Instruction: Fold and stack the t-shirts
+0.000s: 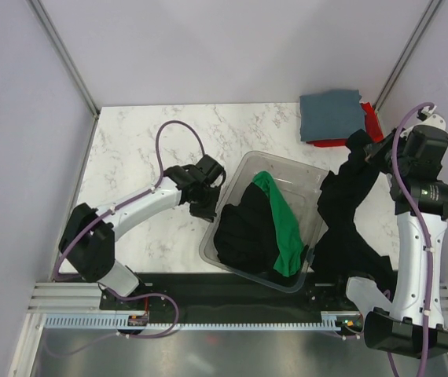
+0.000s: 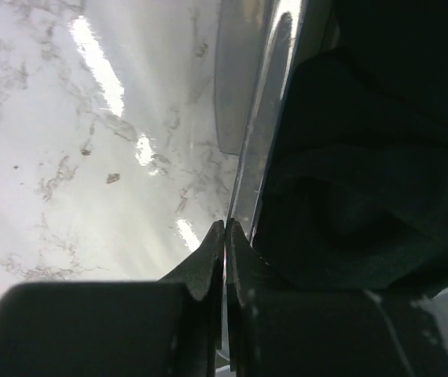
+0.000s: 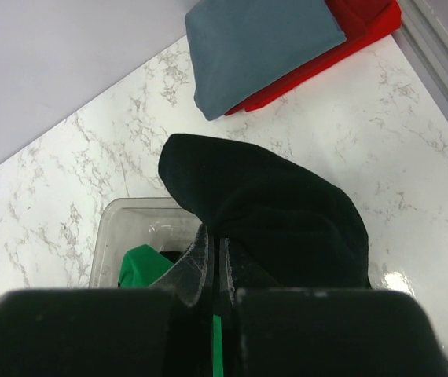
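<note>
- Top external view, left side: left arm (image 1: 141, 206) reaches across the surface (image 1: 130, 141) to the left wall of the clear bin (image 1: 295, 162).
- Left wrist view: left jaws are pressed together, and the bin's thin rim runs straight into the seam between them. I judge this a pinch on the rim, likely to pull the bin aside, away from the hanging black shirt.
- Bin contents: a black t-shirt (image 1: 244, 232) is bunched on the left, with a green t-shirt (image 1: 283, 220) draped over it toward the right wall. Both are unfolded and not yet dealt with.
- Right of the bin: a large black t-shirt (image 1: 342, 224) hangs in a long drape from the right arm (image 1: 416, 228). Its lower end trails at the bin's near right corner. No print shows.
- Right wrist view: right jaws pinch a fold of this black cloth. The hold is high, probably so the shirt clears the bin before it is spread for folding.
- Far right corner: slate grey-blue t-shirt (image 1: 332, 114) is folded and lies on a folded red t-shirt (image 1: 373, 119). The stack is begun, with three shirts left.
</note>
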`<state>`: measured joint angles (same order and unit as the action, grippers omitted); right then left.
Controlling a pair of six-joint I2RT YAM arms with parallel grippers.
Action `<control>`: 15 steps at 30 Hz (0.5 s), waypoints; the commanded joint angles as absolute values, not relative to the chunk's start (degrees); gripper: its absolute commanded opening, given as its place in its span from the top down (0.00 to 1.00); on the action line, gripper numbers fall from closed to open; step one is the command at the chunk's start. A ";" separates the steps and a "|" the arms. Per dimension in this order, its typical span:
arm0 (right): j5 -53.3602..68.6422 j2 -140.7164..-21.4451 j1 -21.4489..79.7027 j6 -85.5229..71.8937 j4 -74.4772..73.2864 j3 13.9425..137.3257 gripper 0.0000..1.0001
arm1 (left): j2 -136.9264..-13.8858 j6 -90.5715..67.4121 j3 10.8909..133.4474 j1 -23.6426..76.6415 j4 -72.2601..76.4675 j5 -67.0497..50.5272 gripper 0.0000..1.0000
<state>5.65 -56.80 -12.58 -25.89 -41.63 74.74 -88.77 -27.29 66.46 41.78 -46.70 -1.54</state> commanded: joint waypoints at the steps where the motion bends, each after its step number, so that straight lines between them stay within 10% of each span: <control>1: 8.26 -54.94 -12.22 -27.51 -38.41 73.39 1.00 | -88.51 -25.05 64.68 35.18 -52.72 9.63 0.98; 12: 11.77 -54.14 -12.13 -29.62 -36.30 69.70 1.00 | -74.63 -25.58 65.13 14.96 -66.62 25.75 0.98; 15: 12.13 -54.14 -11.60 -29.62 -36.30 69.79 1.00 | -72.96 -25.93 65.74 9.06 -67.75 24.44 0.82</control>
<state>10.66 -55.07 -12.14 -28.80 -39.90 69.71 -76.14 -24.40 64.73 12.60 -64.93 19.88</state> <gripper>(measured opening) 0.014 0.108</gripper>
